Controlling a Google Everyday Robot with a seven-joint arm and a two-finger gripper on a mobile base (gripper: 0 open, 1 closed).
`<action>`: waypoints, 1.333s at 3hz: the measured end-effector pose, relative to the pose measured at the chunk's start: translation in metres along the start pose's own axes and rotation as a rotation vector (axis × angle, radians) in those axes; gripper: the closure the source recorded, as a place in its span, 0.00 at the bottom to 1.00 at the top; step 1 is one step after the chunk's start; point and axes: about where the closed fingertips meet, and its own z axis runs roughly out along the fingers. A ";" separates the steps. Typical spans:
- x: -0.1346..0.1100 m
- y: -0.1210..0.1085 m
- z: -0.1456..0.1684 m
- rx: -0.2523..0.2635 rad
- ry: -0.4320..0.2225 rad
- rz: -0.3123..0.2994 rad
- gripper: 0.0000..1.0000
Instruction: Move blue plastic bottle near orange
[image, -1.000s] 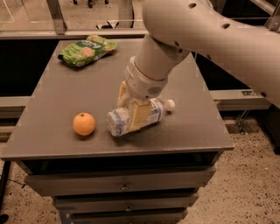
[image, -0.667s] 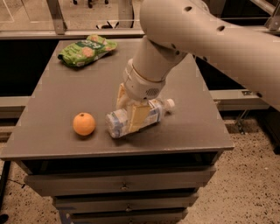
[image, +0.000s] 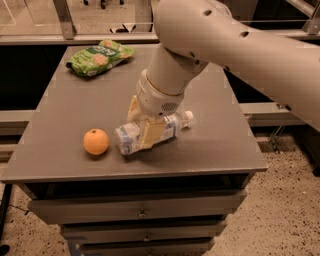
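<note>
The blue plastic bottle (image: 131, 138) lies on its side on the grey table (image: 210, 145), white cap pointing right. My gripper (image: 145, 127) comes down from above and is opening around the bottle's middle, one tan finger (image: 151, 135) in front of it and one behind. The orange (image: 96, 141) sits on the table just left of the bottle's base, a small gap between them.
A green snack bag (image: 98, 56) lies at the table's far left corner. My large arm (image: 240, 45) spans the upper right of the view. Drawers sit below the table's front edge (image: 140, 212).
The gripper and the bottle have shifted slightly left toward the orange. The orange and the snack bag have not moved.
</note>
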 end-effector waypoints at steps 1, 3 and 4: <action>-0.003 -0.001 0.001 -0.002 -0.005 0.004 0.15; 0.000 0.000 -0.001 -0.002 -0.010 0.017 0.00; 0.023 -0.011 -0.020 0.032 -0.034 0.082 0.00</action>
